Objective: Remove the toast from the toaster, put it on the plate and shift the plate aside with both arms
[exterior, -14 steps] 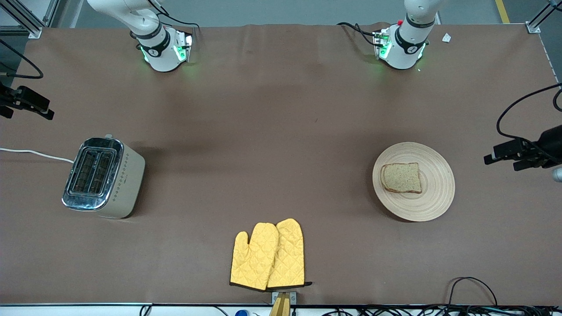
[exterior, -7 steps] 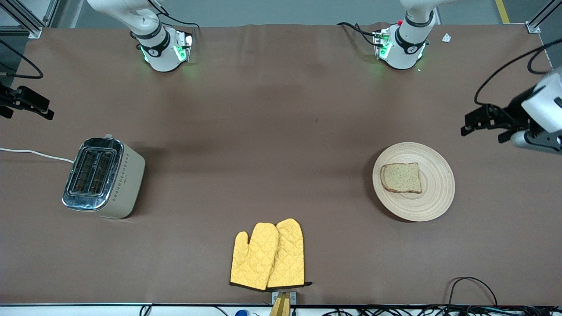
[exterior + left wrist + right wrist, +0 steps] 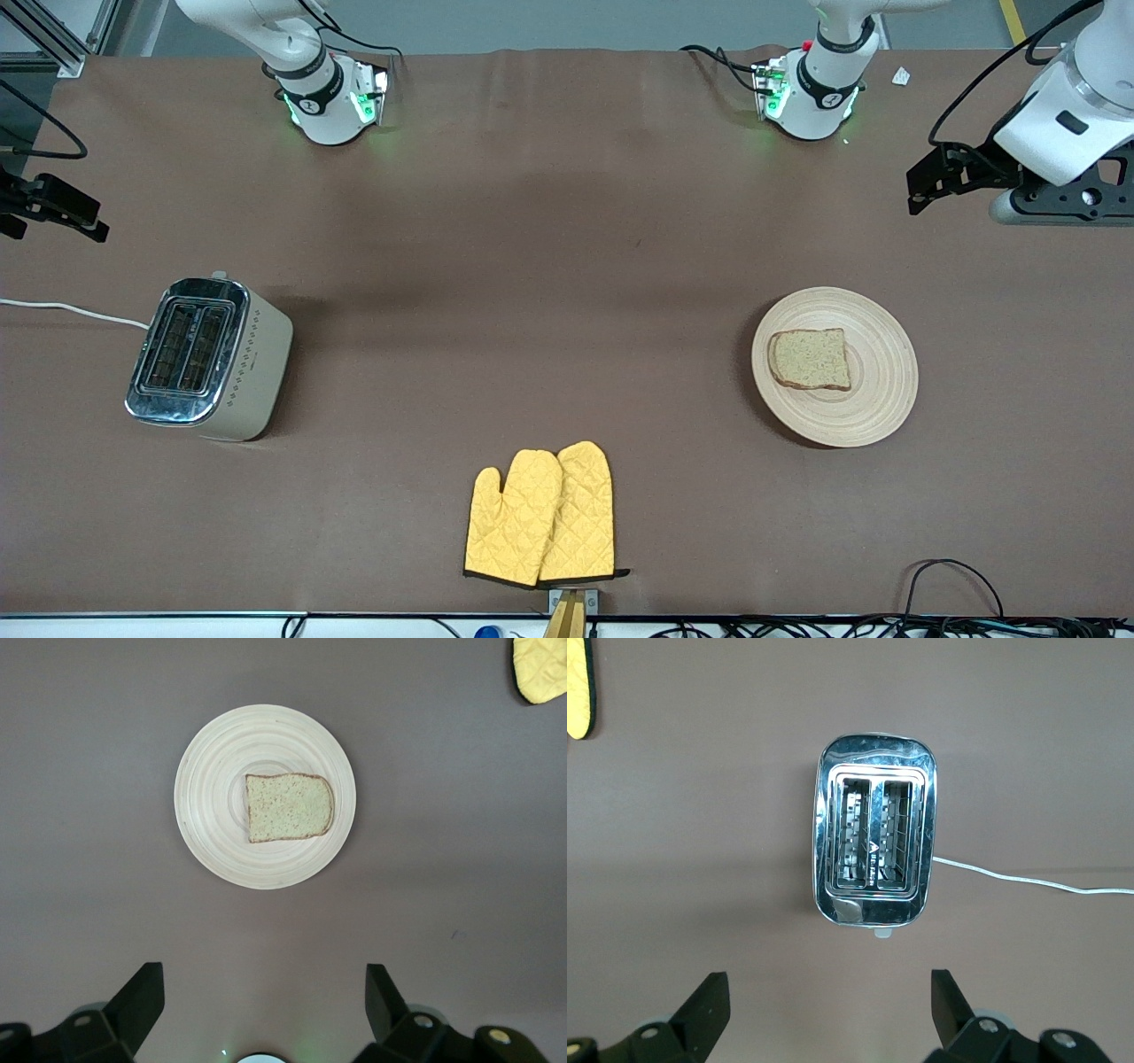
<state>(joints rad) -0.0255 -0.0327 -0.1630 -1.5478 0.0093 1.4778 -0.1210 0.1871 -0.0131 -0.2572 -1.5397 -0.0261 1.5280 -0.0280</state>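
Your toast (image 3: 811,358) lay on the plate (image 3: 877,390), lower right of the front frame. Left gripper (image 3: 264,997) and right gripper (image 3: 829,997) hung aloft, jaws apart and empty.

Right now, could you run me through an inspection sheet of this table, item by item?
Surface: brown table, flat, no spills seen.
Job's things: toast lies flat on the plate, toward the left arm's end of the table.
Clutter: toaster with both slots empty, toward the right arm's end; yellow oven mitts nearest the front camera.
Grippers: left tool open, up in the air over bare table at that arm's end; right tool open, up in the air over bare table, off to the side of the toaster.
Cables: white toaster cord; black cables at the table's front edge.
Surroundings: floor and metal frame parts beyond the table's far edge.
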